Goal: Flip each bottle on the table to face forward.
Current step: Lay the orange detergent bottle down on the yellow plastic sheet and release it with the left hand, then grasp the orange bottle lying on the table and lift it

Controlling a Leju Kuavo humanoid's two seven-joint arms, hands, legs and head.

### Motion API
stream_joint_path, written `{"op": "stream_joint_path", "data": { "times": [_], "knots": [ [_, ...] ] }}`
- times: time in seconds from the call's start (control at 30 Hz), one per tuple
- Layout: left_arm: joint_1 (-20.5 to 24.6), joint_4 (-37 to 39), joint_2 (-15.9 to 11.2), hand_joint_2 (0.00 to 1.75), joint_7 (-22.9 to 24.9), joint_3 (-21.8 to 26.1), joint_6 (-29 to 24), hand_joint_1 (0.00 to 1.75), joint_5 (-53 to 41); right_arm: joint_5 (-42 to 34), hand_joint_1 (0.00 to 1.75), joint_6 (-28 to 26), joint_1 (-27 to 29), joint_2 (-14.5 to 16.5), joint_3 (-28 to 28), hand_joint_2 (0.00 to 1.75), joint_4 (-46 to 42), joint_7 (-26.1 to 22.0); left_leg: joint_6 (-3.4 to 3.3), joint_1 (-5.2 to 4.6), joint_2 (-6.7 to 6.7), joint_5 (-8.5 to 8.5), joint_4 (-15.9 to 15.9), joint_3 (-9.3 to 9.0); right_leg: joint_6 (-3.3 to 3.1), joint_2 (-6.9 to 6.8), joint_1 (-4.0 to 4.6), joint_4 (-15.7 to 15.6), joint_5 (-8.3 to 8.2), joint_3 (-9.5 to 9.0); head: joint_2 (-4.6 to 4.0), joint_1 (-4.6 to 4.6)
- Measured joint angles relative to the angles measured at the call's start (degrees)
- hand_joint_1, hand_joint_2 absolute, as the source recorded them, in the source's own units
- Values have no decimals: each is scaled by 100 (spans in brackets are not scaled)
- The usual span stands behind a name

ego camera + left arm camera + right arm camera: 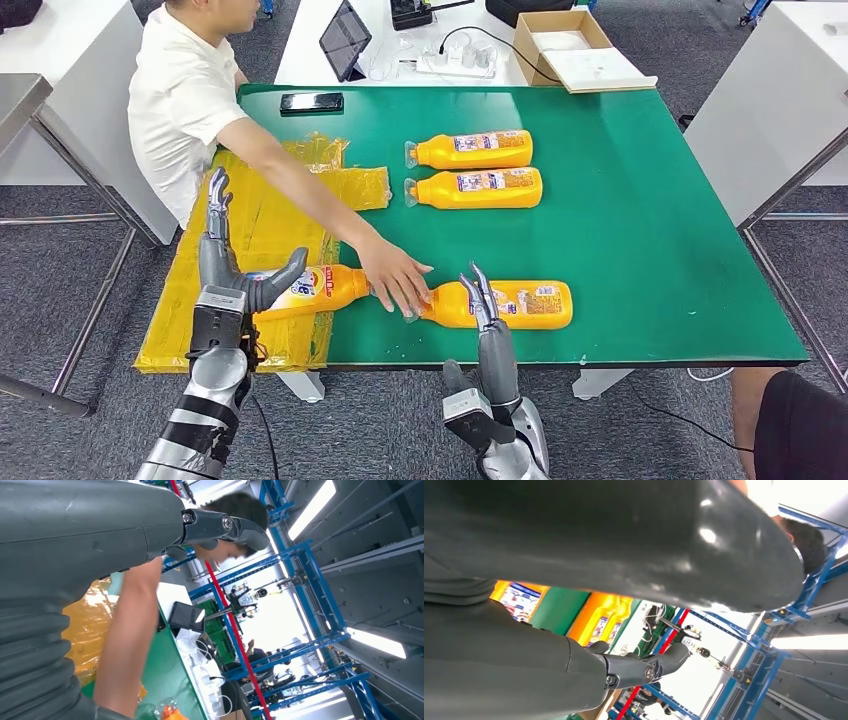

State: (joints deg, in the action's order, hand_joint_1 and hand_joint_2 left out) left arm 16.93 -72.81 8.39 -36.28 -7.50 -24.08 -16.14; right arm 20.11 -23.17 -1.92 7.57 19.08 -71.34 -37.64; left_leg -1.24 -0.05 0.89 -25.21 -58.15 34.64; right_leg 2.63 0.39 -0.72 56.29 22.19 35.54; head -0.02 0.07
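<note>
The four orange bottles (473,150) carry printed labels, but their lettering is too small to read. No other text or number is legible anywhere.

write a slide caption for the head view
A person's hand reaches between two near bottles while both robot hands, left and right, hover open.

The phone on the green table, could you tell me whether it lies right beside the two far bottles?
No, the phone lies at the table's far left corner, well apart from the two far bottles.
</note>
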Motion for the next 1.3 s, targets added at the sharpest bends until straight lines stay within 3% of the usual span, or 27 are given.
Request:
{"op": "stream_joint_path", "data": {
  "times": [0.1,0.2,0.3,0.43,0.57,0.73,0.93,1.13,1.3],
  "knots": [
    [-11,-21,7,175,-73,3,57,0,206,207,0,-148,-15,-17,0,175,0,60,0,0,0,0,0,0,0,0,0,0,0,0,0,0],
    [-151,-298,59,175,-145,21,228,0,841,1036,0,-522,-87,-187,-8,175,1,503,-1,-2,-1,-1,0,0,0,0,-2,-1,0,0,0,-1],
    [-469,-859,125,175,-128,28,356,0,1364,2013,0,-691,-250,-578,-141,175,50,1181,-3,-8,0,-2,-1,2,1,0,-7,-2,0,0,0,0],
    [-885,-1445,167,175,-125,16,356,0,1444,2830,0,-692,-608,-1052,-472,175,373,1722,-9,-18,-1,-5,-1,3,3,0,-14,-4,-1,1,0,0],
    [-1075,-1634,181,175,-95,-66,306,0,1316,3544,0,-336,-1199,-1335,-619,175,1141,2386,-12,-20,-3,-4,-2,1,6,0,-15,-4,-4,2,0,-1],
    [-1098,-1635,184,175,-58,-148,292,0,1296,3759,0,-251,-1777,-1446,-646,175,2108,2628,-14,-18,-2,0,-3,1,7,0,-13,-2,-5,2,1,-2],
    [-1097,-1635,184,175,-1,-165,322,0,1325,3869,0,-172,-2002,-1498,-640,175,2662,2785,-14,-17,0,-1,-3,6,7,-1,-13,-1,-4,4,0,-2],
    [-1094,-1633,184,175,79,-163,462,0,1379,3884,0,480,-2267,-1552,-633,175,3077,3042,-15,-22,-2,-2,-3,6,7,0,-18,-3,-4,4,0,-1],
    [-1084,-1614,184,175,145,-163,634,0,1515,3625,0,867,-2518,-1550,-632,175,3442,2898,-16,-22,-3,-2,-3,-1,8,0,-18,-4,-5,1,0,-2]
  ]
}}
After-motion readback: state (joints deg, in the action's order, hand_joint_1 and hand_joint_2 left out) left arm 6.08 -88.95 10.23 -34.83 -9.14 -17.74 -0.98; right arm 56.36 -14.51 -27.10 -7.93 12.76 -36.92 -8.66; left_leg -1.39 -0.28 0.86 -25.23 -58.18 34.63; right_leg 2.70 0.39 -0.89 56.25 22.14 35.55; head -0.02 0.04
